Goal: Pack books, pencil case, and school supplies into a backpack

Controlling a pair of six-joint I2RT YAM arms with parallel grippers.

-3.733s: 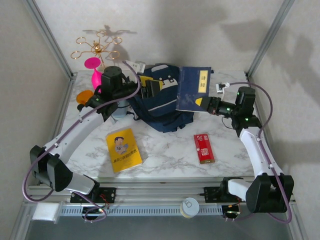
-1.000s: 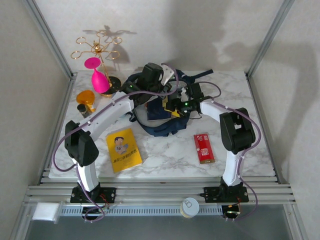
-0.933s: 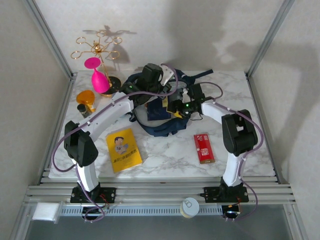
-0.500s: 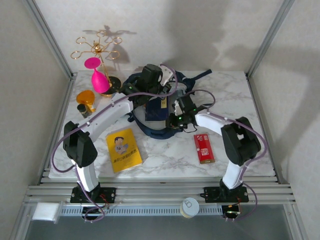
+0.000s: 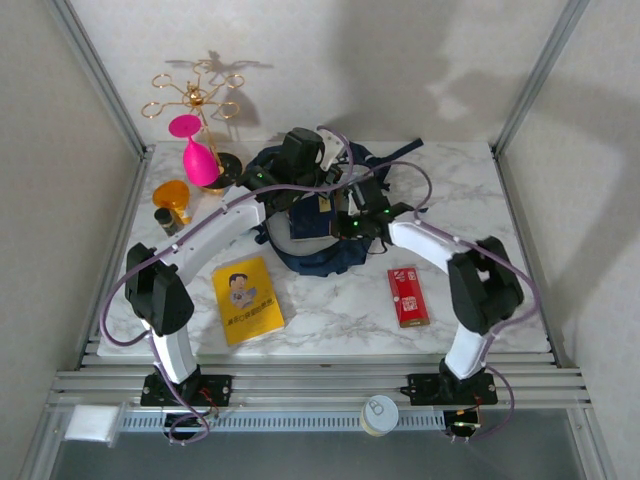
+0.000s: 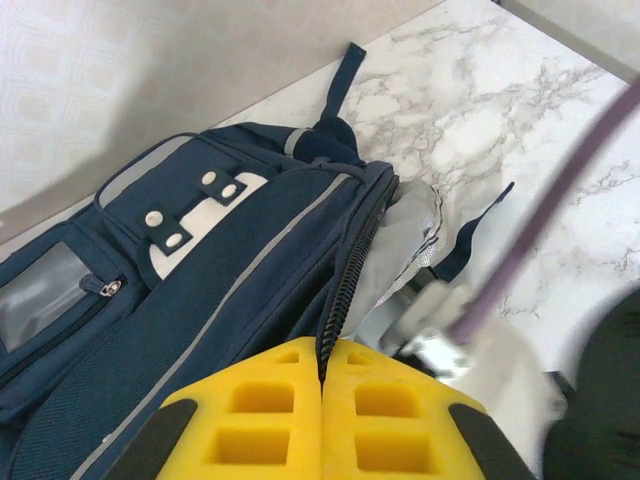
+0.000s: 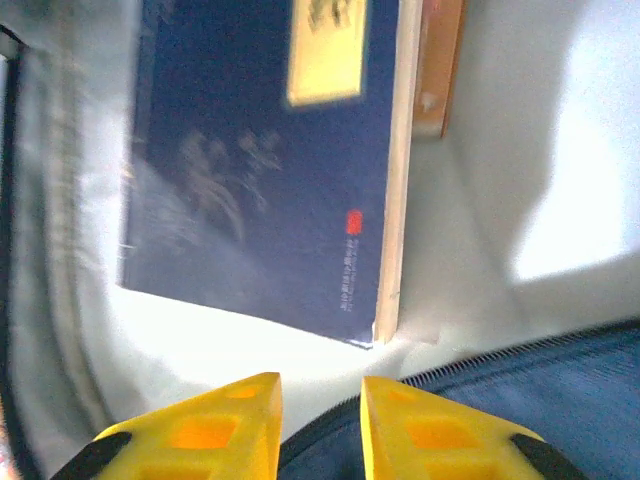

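The navy backpack [image 5: 318, 250] lies at the back middle of the table. My left gripper [image 5: 305, 185] is shut on the zipper edge of the backpack [image 6: 200, 290], the left gripper's [image 6: 322, 345] yellow fingers pressed together on it. My right gripper [image 5: 338, 215] is at the backpack's mouth. In the right wrist view the right gripper [image 7: 320, 385] is open over the zipper rim [image 7: 520, 360] with nothing between its fingers. The navy book [image 7: 260, 170] with a yellow label lies inside on the pale lining. The yellow book [image 5: 248, 300] and the red pack [image 5: 407, 296] lie on the marble. The pencil case is out of view.
A gold rack with a pink glass [image 5: 192, 140] stands at the back left, with an orange object [image 5: 170, 192] and a small dark bottle [image 5: 163, 217] beside it. A round white tin [image 5: 379, 413] sits on the front rail. A brown edge [image 7: 440, 70] shows beside the navy book.
The navy book, held up by my right gripper a few seconds ago, now lies inside the backpack. The right gripper has let go and shifted slightly at the mouth. The left grip is unchanged.
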